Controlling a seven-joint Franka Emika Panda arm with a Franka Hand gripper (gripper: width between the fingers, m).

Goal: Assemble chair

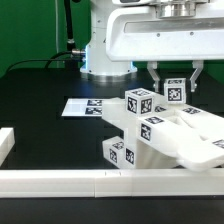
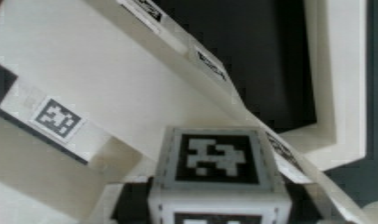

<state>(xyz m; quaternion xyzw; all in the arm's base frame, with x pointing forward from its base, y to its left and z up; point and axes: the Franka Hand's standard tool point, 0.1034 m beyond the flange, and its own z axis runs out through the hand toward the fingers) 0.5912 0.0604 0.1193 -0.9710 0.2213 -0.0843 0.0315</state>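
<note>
Hand [image 1: 174, 88] is clamping what looks like a tagged cube [image 1: 175, 92] above chair parts [image 1: 160, 135], we're prob. turning it in place.

The exterior view looks slightly downward across the black counter [image 1: 40, 85] from its front edge. The wrist view looks very closely at the chunky white plastic chair parts [image 1: 160, 130], which both views share.

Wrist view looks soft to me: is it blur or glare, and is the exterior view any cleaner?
Wrist view: soft from closeness, the near tagged cube legible, no glare. Exterior view: sharper, evenly lit; the white chair parts wash out, edges hard to separate; the claw shows clearly.
</note>
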